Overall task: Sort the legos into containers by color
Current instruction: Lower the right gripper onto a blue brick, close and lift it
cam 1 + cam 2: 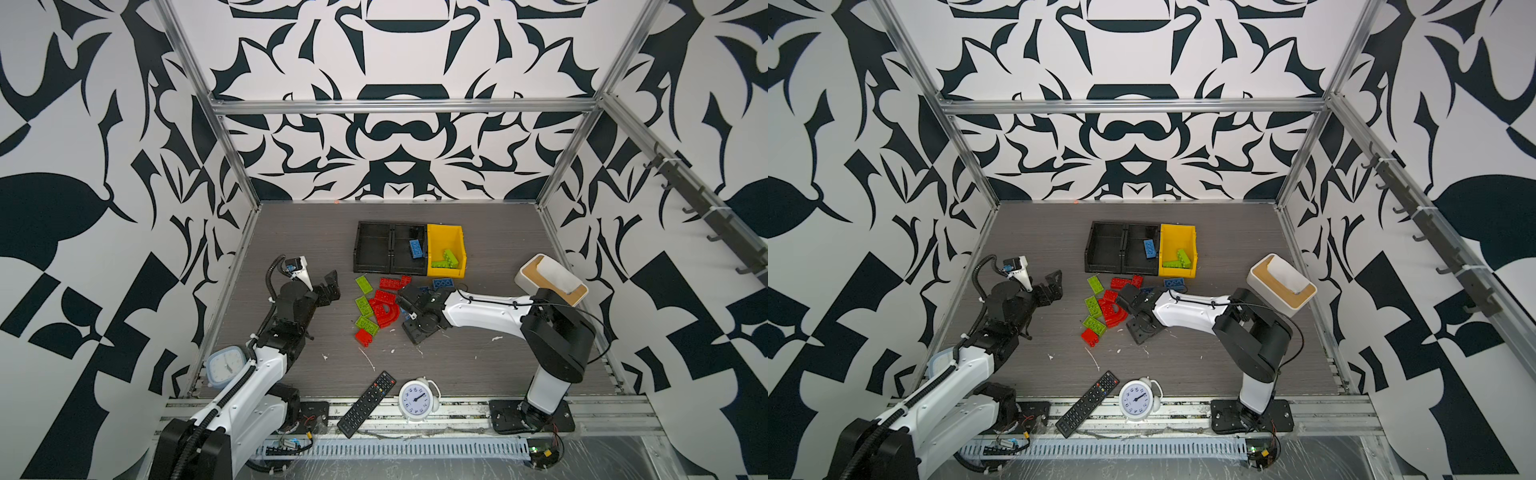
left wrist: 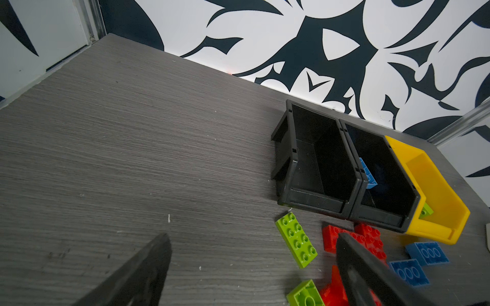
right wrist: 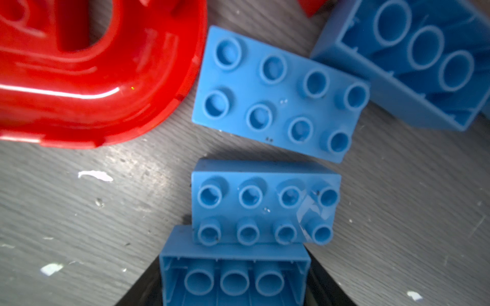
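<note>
The right gripper [image 3: 233, 291] is reaching down into the loose legos [image 1: 380, 311], which are lying on the table [image 1: 291, 241] just in front of the containers [image 1: 374, 269]. Its jaws are flanking an upturned blue brick [image 3: 234, 278], but whether they are pressing it cannot be told. The left gripper [image 1: 332, 286] is hovering beside the pile, jaws apart and empty. One blue brick [image 1: 417, 249] is lying in a black bin [image 1: 409, 269], and green ones [image 1: 448, 258] are in the yellow bin [image 1: 445, 273].
</note>
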### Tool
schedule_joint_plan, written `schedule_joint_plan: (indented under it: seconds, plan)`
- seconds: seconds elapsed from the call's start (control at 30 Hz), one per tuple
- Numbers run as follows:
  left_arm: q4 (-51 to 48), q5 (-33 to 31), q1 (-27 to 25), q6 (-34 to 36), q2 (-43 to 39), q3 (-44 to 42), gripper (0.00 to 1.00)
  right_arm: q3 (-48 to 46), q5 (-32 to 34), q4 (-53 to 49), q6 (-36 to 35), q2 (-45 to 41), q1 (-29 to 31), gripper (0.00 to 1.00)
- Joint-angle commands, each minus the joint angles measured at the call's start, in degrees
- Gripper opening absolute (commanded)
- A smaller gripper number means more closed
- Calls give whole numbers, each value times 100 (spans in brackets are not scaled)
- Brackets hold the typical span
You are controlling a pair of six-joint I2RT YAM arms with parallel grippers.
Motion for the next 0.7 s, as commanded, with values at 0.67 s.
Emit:
schedule_joint_plan:
  seconds: [0.67]
  plan:
    - [51,-46,23,-70,-105,-32,99,846,321,887,-775,-956,-434,52]
